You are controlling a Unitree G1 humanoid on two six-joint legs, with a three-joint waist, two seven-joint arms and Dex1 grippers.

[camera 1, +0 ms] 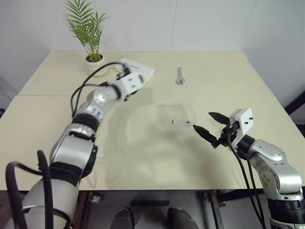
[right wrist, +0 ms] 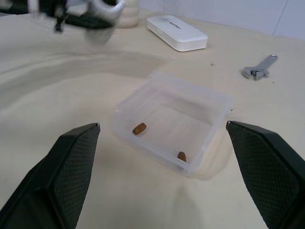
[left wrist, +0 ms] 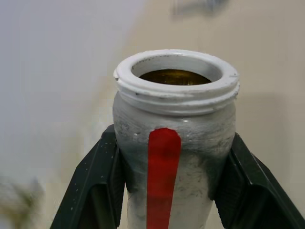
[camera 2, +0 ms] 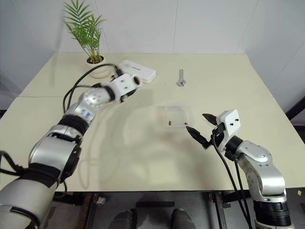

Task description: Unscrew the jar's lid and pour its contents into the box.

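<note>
**Jar open in the left gripper, pieces lying in the box**

The left gripper point(left wrist: 167, 186) is clamped on the jar point(left wrist: 175, 143), one black finger point(left wrist: 97, 181) pressed to each side, the red stripe facing the wrist camera. The jar's long axis runs across the gripper, its uncapped mouth pointing up. From the head, the arm reaches across the table's point(camera 1: 57, 124) left half, its gripper end just short of the white case point(camera 1: 138, 69) and the plant pot point(camera 1: 95, 64) near the far edge.

The box point(right wrist: 171, 121) sits flat around the table's middle, with two small brown pieces point(right wrist: 139, 128) inside, apart from each other. The right gripper point(camera 1: 213, 128) hovers just beside the box's near right corner, its fingers spread wide and holding nothing, pointing at the box.

A silver wrench point(camera 1: 180, 76) lies beyond the box toward the far edge. Bare tabletop runs between box and left arm, and along the near edge.
</note>
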